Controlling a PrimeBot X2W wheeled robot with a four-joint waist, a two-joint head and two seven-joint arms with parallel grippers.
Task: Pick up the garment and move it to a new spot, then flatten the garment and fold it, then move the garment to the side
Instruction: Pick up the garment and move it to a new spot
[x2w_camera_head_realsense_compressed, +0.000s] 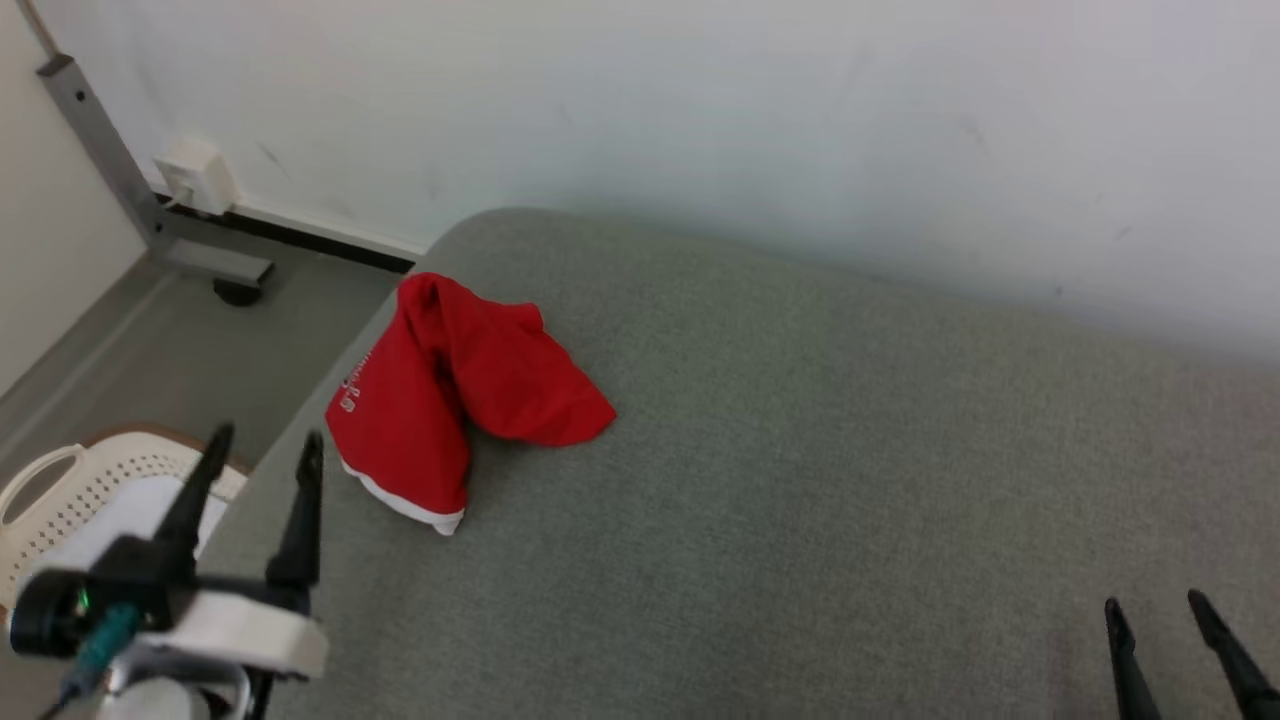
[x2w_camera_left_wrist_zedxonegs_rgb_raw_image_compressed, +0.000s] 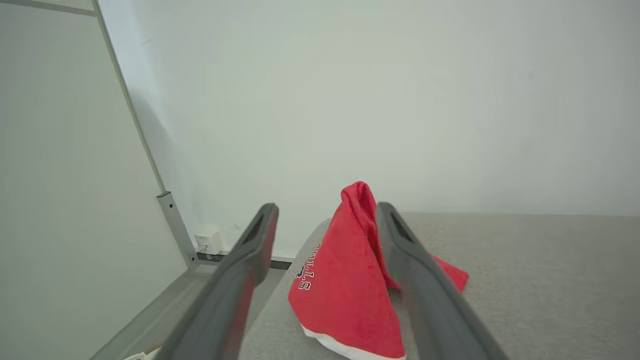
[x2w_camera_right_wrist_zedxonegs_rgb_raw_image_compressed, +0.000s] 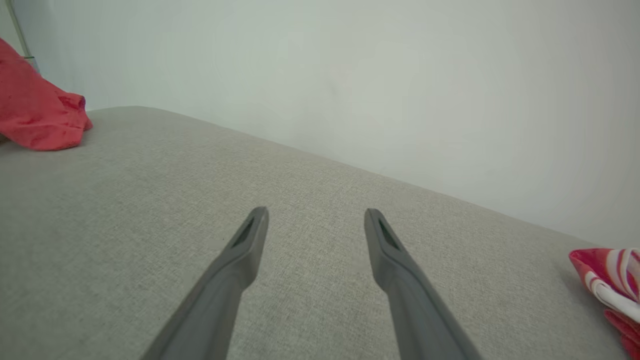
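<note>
The garment (x2w_camera_head_realsense_compressed: 450, 400) is a red cloth with a white hem and white lettering, lying crumpled in a heap near the left rim of the grey padded surface (x2w_camera_head_realsense_compressed: 800, 450). My left gripper (x2w_camera_head_realsense_compressed: 265, 447) hovers open just short of it, at the surface's left edge, holding nothing. Through the left wrist view the garment (x2w_camera_left_wrist_zedxonegs_rgb_raw_image_compressed: 345, 285) rises between and beyond the open fingers (x2w_camera_left_wrist_zedxonegs_rgb_raw_image_compressed: 250, 250). My right gripper (x2w_camera_head_realsense_compressed: 1160, 605) stands open at the lower right, far from the garment, empty. The right wrist view has the garment (x2w_camera_right_wrist_zedxonegs_rgb_raw_image_compressed: 35, 110) at its far left edge, with that open gripper (x2w_camera_right_wrist_zedxonegs_rgb_raw_image_compressed: 316, 220) over bare grey fabric.
A white perforated basket (x2w_camera_head_realsense_compressed: 60, 490) sits on the floor left of the surface, below my left arm. A grey metal post (x2w_camera_head_realsense_compressed: 100, 140) and a white wall box (x2w_camera_head_realsense_compressed: 195, 175) stand by the wall. A red-and-white striped cloth (x2w_camera_right_wrist_zedxonegs_rgb_raw_image_compressed: 612, 285) lies at the far right.
</note>
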